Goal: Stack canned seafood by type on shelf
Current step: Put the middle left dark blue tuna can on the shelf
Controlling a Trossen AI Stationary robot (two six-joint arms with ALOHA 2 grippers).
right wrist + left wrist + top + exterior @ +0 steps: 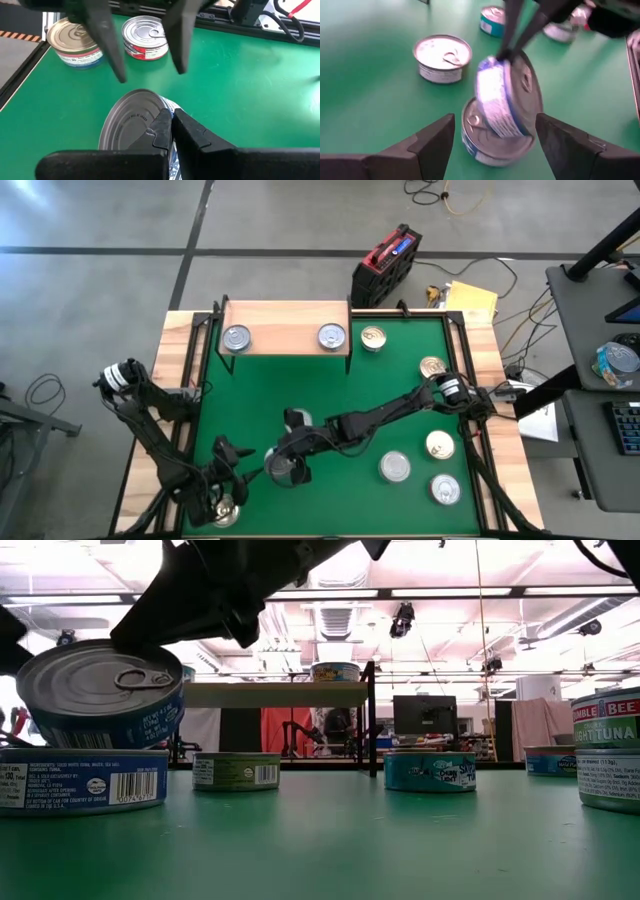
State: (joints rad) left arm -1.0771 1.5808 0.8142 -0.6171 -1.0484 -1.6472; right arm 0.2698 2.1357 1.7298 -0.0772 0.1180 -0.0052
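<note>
A green mat [330, 400] covers the wooden table, and behind it the low view shows a bright workshop with ceiling lights. The shelf [287, 327] stands at the 12 o'clock edge of the mat with two silver-topped tins on it; other tins lie loose toward 2 and 4 o'clock. Near 6 o'clock the right gripper [171, 131] reaches across the mat from the right side, and its fingers are closed on the rim of a blue-sided tuna tin [507, 97]. This tin is tilted, with its flat lid almost upright, and its lower edge rests on a second tin [492, 142] that lies flat on the mat. The left gripper [495, 142] is low at about 7 o'clock with its fingers wide apart and nothing between them; the tilted tin stands straight in front of it, in line with the gap. So the right arm is the one that has the tin, and the shelf lies far away from it, toward 12 o'clock. The low view shows the tilt and the contact of the two tins clearly, which the high view hides under the arms. How deep the pinch on the rim goes, I cannot say surely; it seems to be thin.
</note>
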